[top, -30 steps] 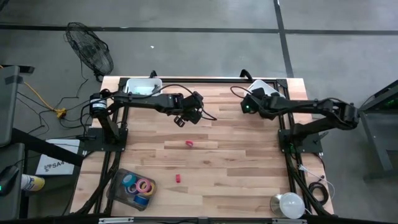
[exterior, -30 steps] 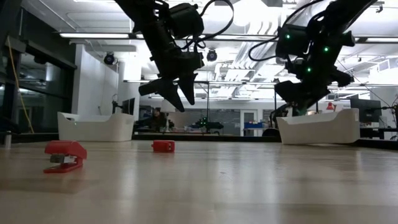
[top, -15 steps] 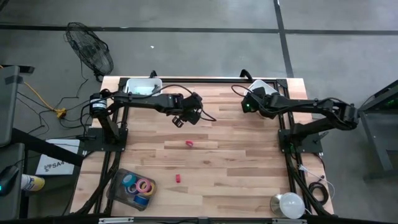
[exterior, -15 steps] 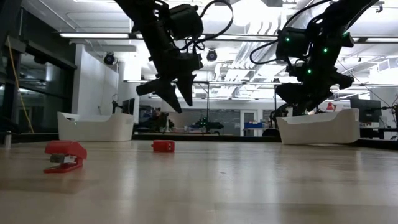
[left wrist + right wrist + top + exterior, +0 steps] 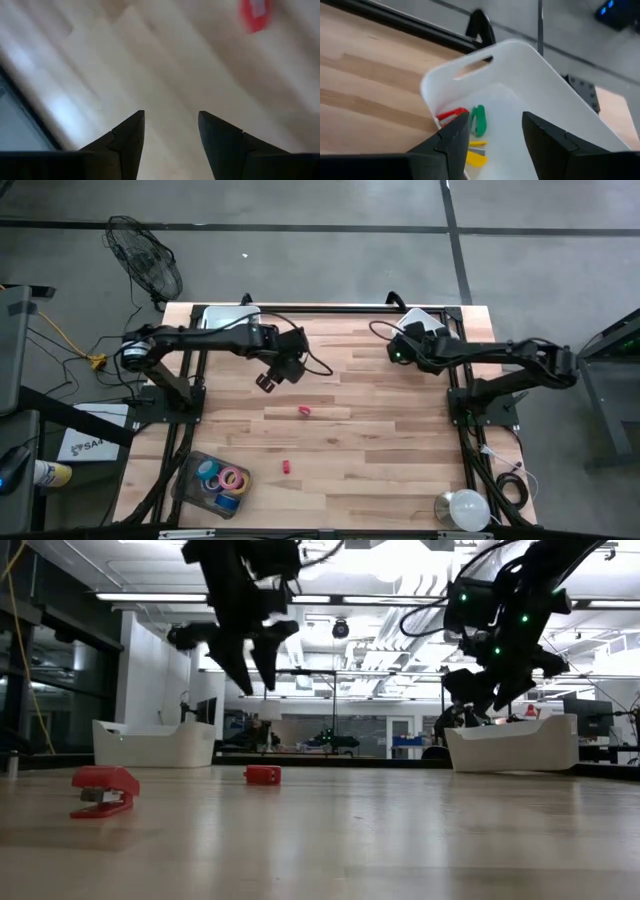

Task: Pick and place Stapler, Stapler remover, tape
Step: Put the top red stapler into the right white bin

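Wooden table (image 5: 380, 440); white bin (image 5: 530, 100) at right rear corner, holding red, green and yellow items; clear tray of tape (image 5: 222, 478) rolls, front left; right gripper (image 5: 492, 132), fingers parted, empty, over bin; left gripper (image 5: 170, 132), fingers parted, empty, above table; red stapler (image 5: 103, 788) mid-table

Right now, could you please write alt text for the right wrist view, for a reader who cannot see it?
The right pincer, open and empty, hangs over a white bin at the edge of the wooden table. Inside the bin lie small red, green and yellow items.
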{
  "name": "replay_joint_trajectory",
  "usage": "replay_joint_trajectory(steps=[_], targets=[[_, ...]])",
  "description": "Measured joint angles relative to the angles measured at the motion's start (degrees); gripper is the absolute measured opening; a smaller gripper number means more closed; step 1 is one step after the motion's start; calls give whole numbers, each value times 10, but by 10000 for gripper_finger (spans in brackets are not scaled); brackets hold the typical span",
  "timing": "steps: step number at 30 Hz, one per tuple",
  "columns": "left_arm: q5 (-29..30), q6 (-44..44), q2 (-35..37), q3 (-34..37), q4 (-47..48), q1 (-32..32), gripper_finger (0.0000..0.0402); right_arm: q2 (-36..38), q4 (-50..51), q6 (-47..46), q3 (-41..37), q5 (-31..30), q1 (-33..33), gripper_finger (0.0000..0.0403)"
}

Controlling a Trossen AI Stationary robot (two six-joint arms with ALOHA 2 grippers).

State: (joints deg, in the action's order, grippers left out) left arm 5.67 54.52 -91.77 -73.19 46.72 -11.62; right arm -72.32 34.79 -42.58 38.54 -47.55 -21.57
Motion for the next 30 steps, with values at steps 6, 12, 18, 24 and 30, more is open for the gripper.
replay_joint_trajectory(steps=[6, 12, 18, 24, 30], targets=[[-70, -8, 10, 3, 49, 0, 182, 17, -16, 28, 0, -23, 55, 173], [-132, 56, 10, 79, 11, 0, 182, 32, -23, 67, 0, -30, 120, 172], [-174, 84, 10, 144, -66, 0, 182, 34, -27, 73, 0, -46, 172, 170], [-203, 82, 10, 174, -161, 1, 182, 35, -43, 71, 0, -46, 203, 170], [-202, 82, -3, 178, -173, 9, 182, 35, -56, 71, 0, -47, 228, 171]])
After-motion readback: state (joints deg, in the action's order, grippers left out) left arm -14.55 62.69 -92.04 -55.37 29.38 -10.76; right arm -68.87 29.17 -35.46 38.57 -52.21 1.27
